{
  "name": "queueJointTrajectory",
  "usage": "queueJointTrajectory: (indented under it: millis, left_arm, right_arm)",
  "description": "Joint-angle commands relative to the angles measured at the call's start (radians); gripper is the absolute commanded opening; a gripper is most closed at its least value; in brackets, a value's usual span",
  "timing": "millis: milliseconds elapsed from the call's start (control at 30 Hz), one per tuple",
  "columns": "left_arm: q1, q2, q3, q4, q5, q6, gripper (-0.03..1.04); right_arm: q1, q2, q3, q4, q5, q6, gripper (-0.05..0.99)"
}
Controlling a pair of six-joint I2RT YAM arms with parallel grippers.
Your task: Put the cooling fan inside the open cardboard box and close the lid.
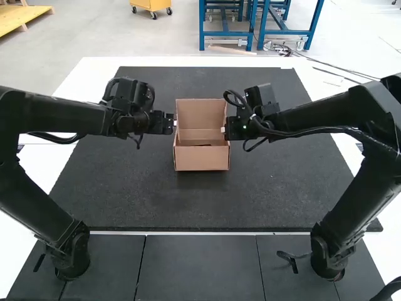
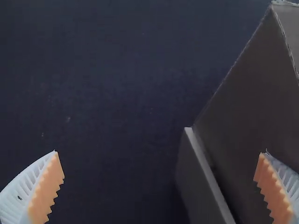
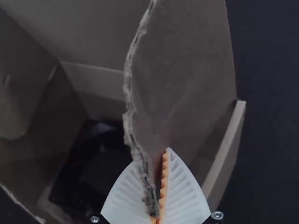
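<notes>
Right gripper (image 3: 158, 161) is clamped on the side flap (image 3: 187, 84) of the cardboard box (image 1: 200, 157); cooling fan (image 3: 93, 172) sits inside, just beyond it. Left gripper (image 2: 158, 158) is spread wide, right beside the box's outer wall.

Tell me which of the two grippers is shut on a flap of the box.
The right gripper: it pinches a side flap of the box, while the left gripper stands open.
</notes>
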Motion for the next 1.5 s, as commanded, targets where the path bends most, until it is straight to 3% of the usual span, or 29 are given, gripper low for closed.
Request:
queueJointTrajectory:
  millis: [0, 500, 1000, 1467]
  left_arm:
    - [-0.011, -0.041, 0.002, -0.009, 0.015, 0.004, 0.96]
    - [-0.040, -0.141, -0.044, -0.081, 0.021, 0.019, 0.96]
    - [-0.057, -0.196, -0.110, -0.069, 0.027, 0.028, 0.96]
    - [-0.086, -0.230, -0.144, -0.120, 0.067, 0.039, 0.96]
  right_arm:
    - [0.028, -0.035, -0.013, -0.015, -0.053, 0.012, -0.02]
    - [0.036, -0.112, -0.025, -0.162, -0.053, -0.032, -0.02]
    - [0.068, -0.118, -0.105, -0.145, -0.053, -0.035, -0.02]
    - [0.090, -0.118, -0.133, -0.112, -0.002, -0.034, -0.01]
